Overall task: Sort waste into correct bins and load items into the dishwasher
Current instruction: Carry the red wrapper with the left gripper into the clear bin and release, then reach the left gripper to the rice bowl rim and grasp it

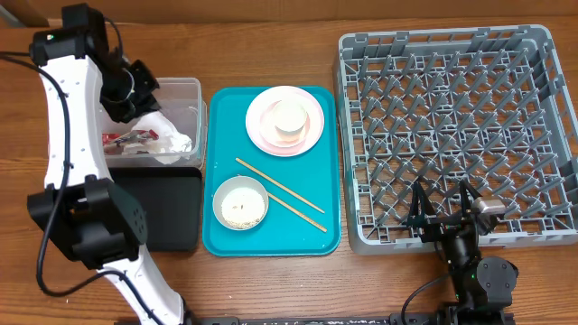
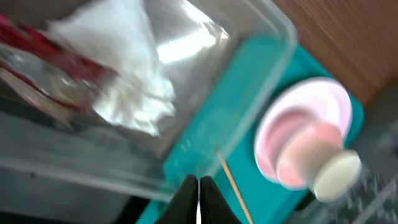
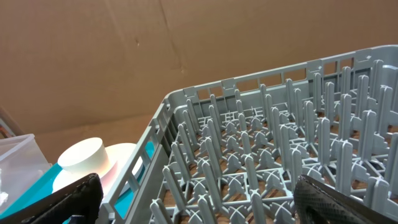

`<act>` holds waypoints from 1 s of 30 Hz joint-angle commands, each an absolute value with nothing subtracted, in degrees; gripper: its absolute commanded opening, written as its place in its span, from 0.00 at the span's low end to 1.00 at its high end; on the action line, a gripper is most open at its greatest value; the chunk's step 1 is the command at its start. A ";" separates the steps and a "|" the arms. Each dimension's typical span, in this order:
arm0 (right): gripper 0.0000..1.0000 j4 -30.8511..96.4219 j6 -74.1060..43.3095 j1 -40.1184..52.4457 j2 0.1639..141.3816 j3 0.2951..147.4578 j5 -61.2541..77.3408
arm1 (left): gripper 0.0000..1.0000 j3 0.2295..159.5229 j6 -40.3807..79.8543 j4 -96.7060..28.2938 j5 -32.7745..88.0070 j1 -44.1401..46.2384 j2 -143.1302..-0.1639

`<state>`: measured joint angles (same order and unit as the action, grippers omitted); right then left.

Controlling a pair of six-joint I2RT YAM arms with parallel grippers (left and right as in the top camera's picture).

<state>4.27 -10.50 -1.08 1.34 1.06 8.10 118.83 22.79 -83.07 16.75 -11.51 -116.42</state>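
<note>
The crumpled white napkin and the red wrapper lie in the clear tub; both also show in the left wrist view, napkin and wrapper. My left gripper hovers over the tub, shut and empty. The pink plate carries an upturned white cup. A bowl holds rice grains. Two chopsticks lie on the teal tray. My right gripper is open at the front edge of the grey rack, jaws wide apart.
The shallow black tray sits in front of the clear tub, left of the teal tray. The rack's upright pegs fill the right wrist view, with the cup beyond its left wall. A cardboard wall stands behind the table.
</note>
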 commanded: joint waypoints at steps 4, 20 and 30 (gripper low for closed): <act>1.00 3.99 -10.74 -1.21 1.32 0.45 7.94 | 0.09 120.42 15.99 -87.55 20.60 -5.65 -105.36; 1.00 3.97 -10.74 -1.19 1.32 0.45 7.94 | 0.10 120.14 12.67 -96.79 16.88 14.66 -102.63; 1.00 3.99 -10.74 -1.21 1.32 0.45 7.94 | 0.18 119.72 17.10 -96.49 7.88 28.99 -102.98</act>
